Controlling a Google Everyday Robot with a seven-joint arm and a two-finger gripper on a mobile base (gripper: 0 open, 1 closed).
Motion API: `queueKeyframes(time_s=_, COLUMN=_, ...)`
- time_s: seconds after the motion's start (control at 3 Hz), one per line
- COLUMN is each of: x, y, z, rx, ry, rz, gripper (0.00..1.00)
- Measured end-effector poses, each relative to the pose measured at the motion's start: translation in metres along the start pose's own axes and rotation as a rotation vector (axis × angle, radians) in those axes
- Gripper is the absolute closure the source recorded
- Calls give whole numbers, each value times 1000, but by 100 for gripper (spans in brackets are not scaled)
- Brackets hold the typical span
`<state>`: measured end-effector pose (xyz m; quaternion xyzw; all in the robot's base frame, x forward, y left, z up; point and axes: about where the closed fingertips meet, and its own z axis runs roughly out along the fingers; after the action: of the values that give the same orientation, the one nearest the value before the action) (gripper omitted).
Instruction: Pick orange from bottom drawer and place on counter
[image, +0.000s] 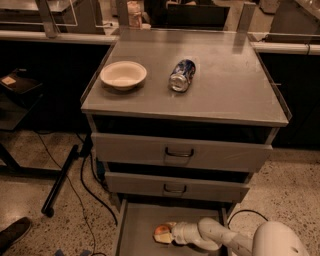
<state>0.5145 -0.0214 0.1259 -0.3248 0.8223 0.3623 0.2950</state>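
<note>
1. Orange sat low in the bottom drawer, which was pulled out at the foot of the cabinet. The fruit was on the grey floor, near the middle.
2. The gripper was right down in that same drawer, reaching in from the right. Its pale fingers were closed around the orange, one on each side and touching it.
3. The white arm ran back from the gripper toward the lower right corner.
4. Up above, the tabletop carried a white bowl on the left and a blue-silver can lying on its side to the right of it — near each other, not touching.
5. The top drawer and the middle drawer each showed a grey front with a dark loop handle at the centre.
6. Off to the left, a black cable trailed over the speckled floor.
</note>
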Motion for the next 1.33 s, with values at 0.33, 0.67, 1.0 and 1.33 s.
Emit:
queueKeyframes(time_s=0.33, x=0, y=0, z=0, rx=0, ry=0, rz=0, gripper=100)
queueKeyframes(time_s=0.67, x=-1, y=1, z=-1, rx=2, ry=-2, rz=0, gripper=100)
queueKeyframes(time_s=1.0, x=-9, y=15, z=-19, rx=43, ry=-29, rz=-2, gripper=100)
queueKeyframes(time_s=1.33, x=-27, y=30, z=-59, rx=130, ry=-91, rz=-34, gripper=100)
